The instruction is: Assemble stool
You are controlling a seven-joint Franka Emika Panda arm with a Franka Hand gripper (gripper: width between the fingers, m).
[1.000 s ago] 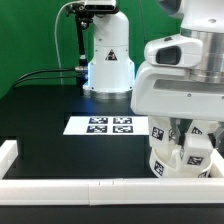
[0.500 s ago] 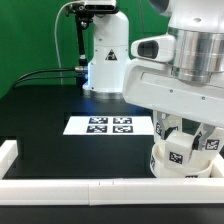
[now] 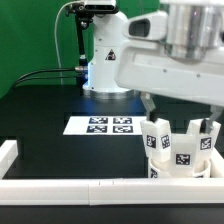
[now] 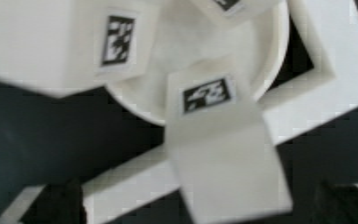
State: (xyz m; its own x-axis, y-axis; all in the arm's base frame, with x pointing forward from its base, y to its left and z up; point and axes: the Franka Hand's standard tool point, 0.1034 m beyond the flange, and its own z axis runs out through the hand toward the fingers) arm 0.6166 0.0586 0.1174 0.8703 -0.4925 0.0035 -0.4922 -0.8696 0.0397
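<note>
Tagged legs [image 3: 184, 148] upright on round seat [image 3: 176, 170], end effector possibly hidden

The Panda arm [image 3: 165, 70] fills the upper part of the exterior view towards that view's right, its bulky white wrist housing leaning across the frame with the lighter top section above it. Below the housing the gripper [image 3: 178, 108] points down. One dark finger [image 3: 148, 105] shows under the housing towards the exterior view's left, a second dark tip near the exterior view's right edge, with a clear gap between them, so the jaws stand apart. The arm's white base column [image 3: 105, 50] rises at the back of the tabletop, a black cable looping from it. In the wrist view both fingertips can be made out.
</note>
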